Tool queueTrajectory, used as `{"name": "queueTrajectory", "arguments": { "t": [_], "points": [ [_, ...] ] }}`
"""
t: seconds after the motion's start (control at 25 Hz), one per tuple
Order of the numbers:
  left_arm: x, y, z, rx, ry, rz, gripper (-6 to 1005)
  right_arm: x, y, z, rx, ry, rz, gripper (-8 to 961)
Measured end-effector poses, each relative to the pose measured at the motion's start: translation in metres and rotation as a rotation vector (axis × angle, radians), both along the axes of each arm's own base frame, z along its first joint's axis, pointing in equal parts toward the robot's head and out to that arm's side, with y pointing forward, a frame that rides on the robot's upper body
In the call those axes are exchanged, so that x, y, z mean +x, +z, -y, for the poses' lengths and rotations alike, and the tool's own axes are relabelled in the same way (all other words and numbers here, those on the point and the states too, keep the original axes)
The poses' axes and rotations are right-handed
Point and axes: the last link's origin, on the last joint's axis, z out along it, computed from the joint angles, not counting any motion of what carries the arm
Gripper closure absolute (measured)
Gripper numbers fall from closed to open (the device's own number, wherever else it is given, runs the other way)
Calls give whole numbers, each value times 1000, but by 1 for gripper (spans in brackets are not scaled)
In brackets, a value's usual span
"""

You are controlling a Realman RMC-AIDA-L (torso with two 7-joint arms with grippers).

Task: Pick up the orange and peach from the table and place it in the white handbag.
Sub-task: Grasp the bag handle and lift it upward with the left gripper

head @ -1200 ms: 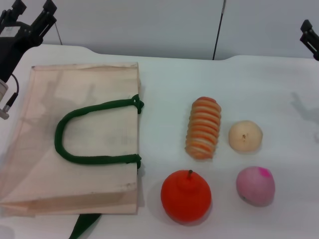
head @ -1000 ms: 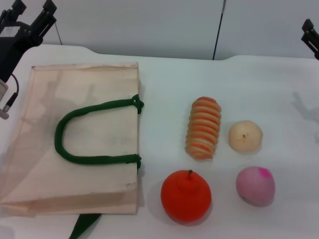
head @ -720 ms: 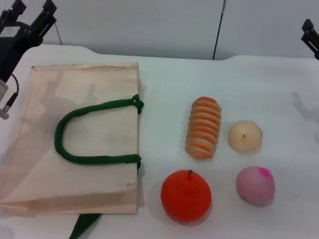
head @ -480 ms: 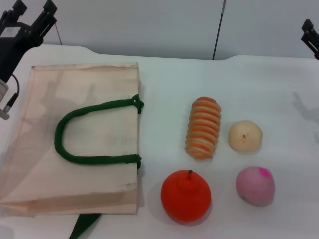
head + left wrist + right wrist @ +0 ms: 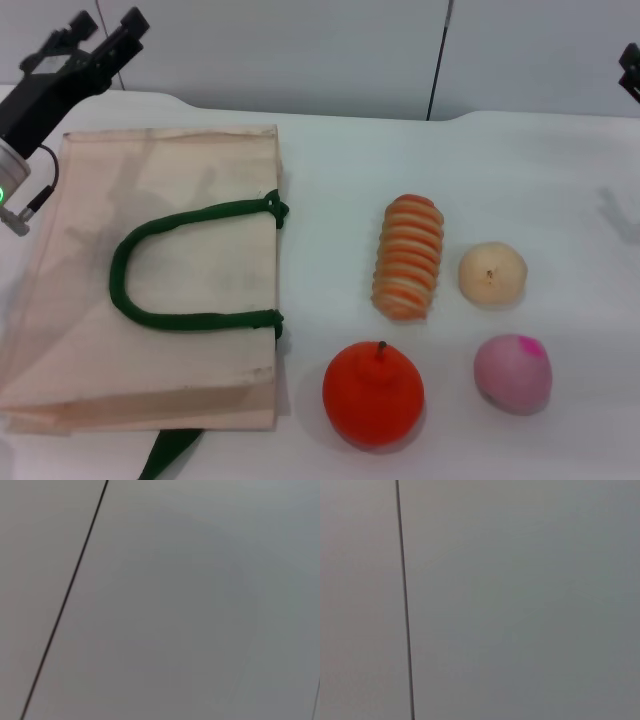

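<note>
1. Since the earlier frame, the left gripper point(image 5: 100, 30) is seen shifted rightward, fingers spread, nothing held.
2. White handbag point(image 5: 160, 280): laid flat just below that gripper.
3. Orange point(image 5: 373, 393), peach point(image 5: 512, 373): rested on the table point(image 5: 520, 180), well right of it.
4. Right gripper point(image 5: 631, 72): barely seen at the edge; finger state cannot be told.
</note>
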Motion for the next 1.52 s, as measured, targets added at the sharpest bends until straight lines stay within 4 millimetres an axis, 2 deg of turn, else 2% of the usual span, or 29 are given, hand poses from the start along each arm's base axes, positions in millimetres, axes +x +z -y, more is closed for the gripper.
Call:
{"name": "queueTrajectory", "arguments": {
  "t": [0.28,0.44,0.76,0.96,1.24,1.52],
  "points": [
    [-2,13,-14,-221,98,83,141,-1,6,-7,-81,17,27,73],
    [-2,12,-20,-363,175,71,144,-5,5,-7,-152,55,71,73],
    [7,12,-30,-605,330,23,151,-8,20,-5,-220,114,103,73],
    [13,15,-32,-701,421,-17,156,-7,22,-5,-216,110,109,73],
    [8,20,-29,-809,564,-111,162,-6,23,-4,-216,108,113,74],
    [9,18,-27,-881,624,-176,168,-4,25,-5,-209,94,114,74]
  ]
}}
